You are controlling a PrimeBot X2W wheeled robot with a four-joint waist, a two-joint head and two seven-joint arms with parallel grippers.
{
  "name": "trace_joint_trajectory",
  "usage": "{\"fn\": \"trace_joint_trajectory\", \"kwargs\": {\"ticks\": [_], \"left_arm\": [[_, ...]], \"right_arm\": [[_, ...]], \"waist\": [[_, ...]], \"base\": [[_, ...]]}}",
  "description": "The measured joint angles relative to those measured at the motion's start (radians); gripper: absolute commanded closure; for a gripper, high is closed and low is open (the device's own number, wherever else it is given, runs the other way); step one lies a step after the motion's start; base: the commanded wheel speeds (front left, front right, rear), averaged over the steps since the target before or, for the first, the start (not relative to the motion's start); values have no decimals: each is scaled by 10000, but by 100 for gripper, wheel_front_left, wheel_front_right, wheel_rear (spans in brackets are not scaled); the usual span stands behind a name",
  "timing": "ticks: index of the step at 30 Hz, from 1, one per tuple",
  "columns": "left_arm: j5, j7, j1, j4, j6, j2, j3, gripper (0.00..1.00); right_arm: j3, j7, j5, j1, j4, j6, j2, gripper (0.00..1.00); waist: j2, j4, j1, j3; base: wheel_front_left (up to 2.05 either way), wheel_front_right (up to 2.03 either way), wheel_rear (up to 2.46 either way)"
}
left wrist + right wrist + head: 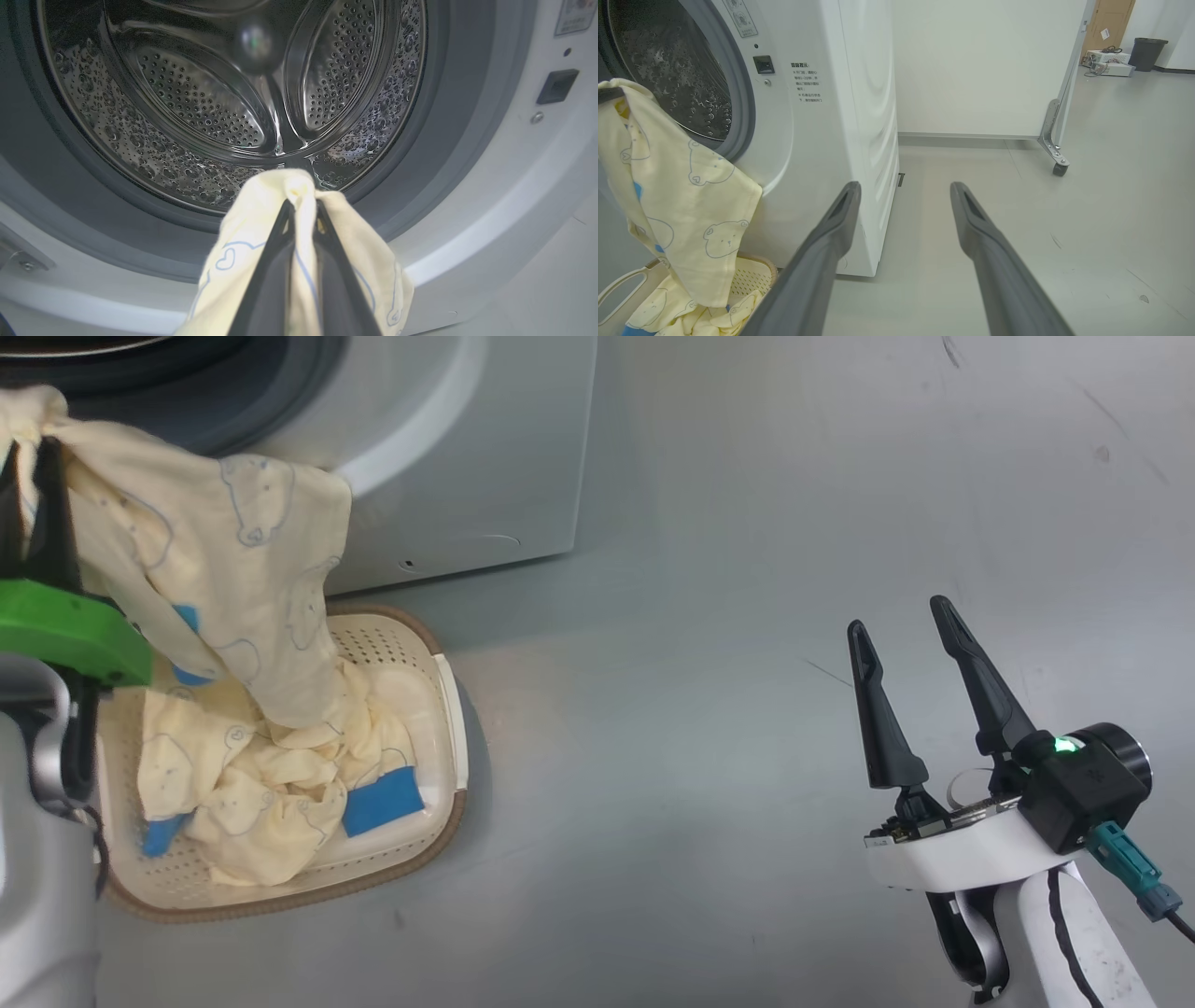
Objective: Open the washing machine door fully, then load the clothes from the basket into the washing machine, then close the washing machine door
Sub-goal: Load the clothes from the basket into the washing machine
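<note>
My left gripper (302, 205) is shut on a cream-yellow garment (261, 219), holding it up just in front of the washing machine's (850, 93) open drum (210, 93). In the head view that garment (233, 560) hangs from the left gripper (33, 457) down into the basket (448, 709), where more clothes (271, 775) with blue patches lie. In the right wrist view the garment (668, 186) drapes before the drum mouth (677, 79). The washing machine door is out of view. My right gripper (901, 621) stands open over bare floor at the right, nothing between its fingers (971, 224).
The basket sits on the grey floor against the machine's front. A white wheeled partition (1057, 140) stands right of the machine, with a black bin (1148, 53) and boxes (1108, 63) far behind it. Open floor (700, 756) lies between basket and right gripper.
</note>
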Motion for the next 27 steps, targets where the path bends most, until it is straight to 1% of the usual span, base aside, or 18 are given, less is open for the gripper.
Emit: {"fn": "trace_joint_trajectory", "kwargs": {"ticks": [4,5,8,10,16,21,24,27], "left_arm": [[-349,740,-850,428,-155,330,88,100],[-349,740,-850,428,-155,330,88,100],[-479,1346,-1558,663,-272,600,90,100],[-685,1954,-2255,819,-339,867,148,100],[-1053,3022,-3459,1168,-366,1499,529,100],[-1106,3521,-4230,1344,-405,2138,746,100],[-989,3666,-4734,1342,-437,2579,748,100],[-894,3737,-5368,1304,-437,2865,759,100]], "right_arm": [[40,0,69,-227,-29,4,8,0],[40,0,69,-227,-29,4,8,0],[75,0,117,-315,-84,6,17,0],[165,0,186,-479,-125,6,27,0],[353,0,286,-720,-153,10,71,0],[493,0,443,-1030,-150,12,84,0],[552,0,585,-1103,-153,12,96,0],[612,0,727,-1195,-155,12,100,0]], "waist": [[0,-269,0,468],[0,-269,0,468],[0,-460,0,803],[0,-627,1,1145],[1,-934,1,1824],[0,-1228,1,2318],[0,-1428,0,2555],[0,-1605,0,2781]], "base": [[0,0,0],[0,0,0],[0,0,0],[0,0,0],[0,0,0],[0,0,0],[0,0,0],[0,0,0]]}}
